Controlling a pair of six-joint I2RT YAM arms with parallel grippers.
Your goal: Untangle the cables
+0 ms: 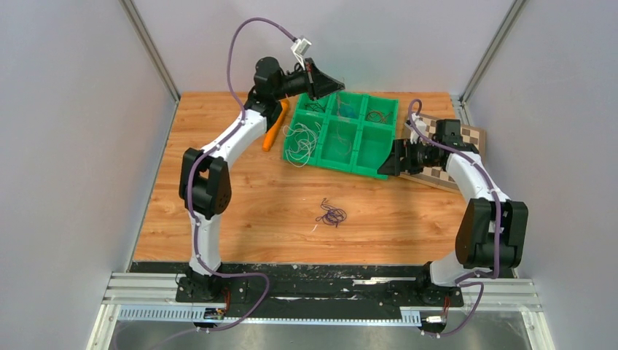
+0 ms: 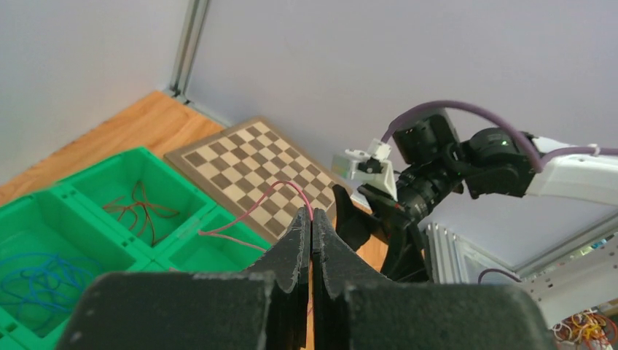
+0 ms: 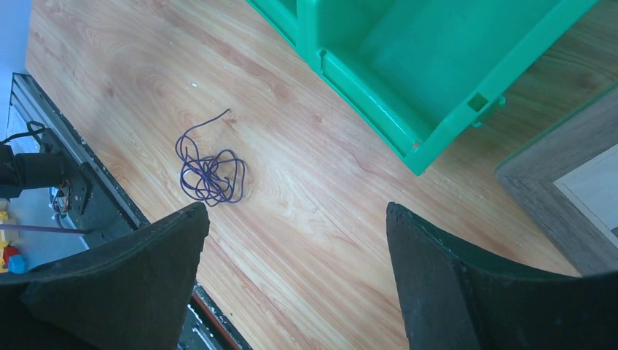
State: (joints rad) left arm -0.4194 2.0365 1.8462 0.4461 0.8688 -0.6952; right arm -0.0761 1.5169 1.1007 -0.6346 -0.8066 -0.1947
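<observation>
My left gripper (image 1: 331,84) hovers over the back of the green tray (image 1: 347,170) and is shut on a thin red wire (image 2: 256,203) that loops from its tips (image 2: 312,216) down toward a tray compartment. My right gripper (image 1: 390,159) is open and empty (image 3: 295,209), just right of the tray's front corner (image 3: 412,142). A purple wire clump lies alone on the table (image 1: 332,214), also in the right wrist view (image 3: 210,172). White wires (image 1: 300,140) hang over the tray's left edge. Blue wires (image 2: 35,281) and more red wires (image 2: 138,209) lie in separate compartments.
An orange tool (image 1: 275,125) lies left of the tray by the left arm. A checkerboard (image 1: 446,152) sits under the right arm, also seen in the left wrist view (image 2: 251,160). Grey walls enclose the table on three sides.
</observation>
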